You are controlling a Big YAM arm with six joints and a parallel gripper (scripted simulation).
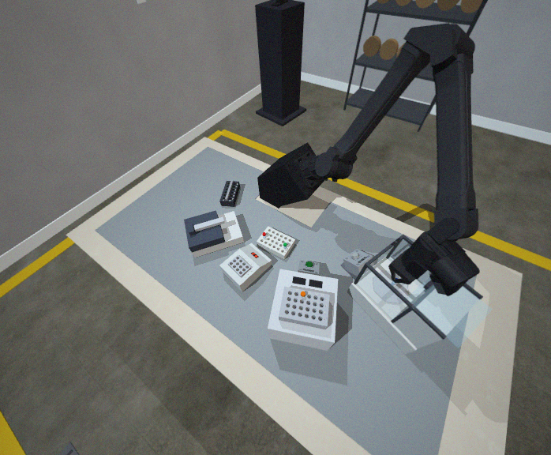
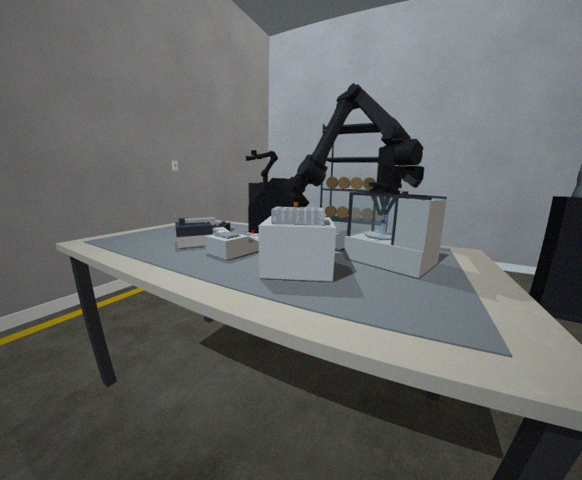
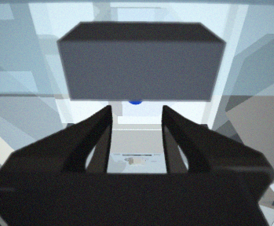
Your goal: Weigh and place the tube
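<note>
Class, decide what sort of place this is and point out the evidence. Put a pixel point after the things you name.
Probably a small laboratory or robotics workroom: a glass-sided balance point(image 1: 386, 306) point(image 2: 384, 252) on the bench, a tube rack point(image 1: 275, 242) holding capped tubes, and a jointed black arm point(image 1: 453, 132) point(image 2: 333, 126) over them.
</note>
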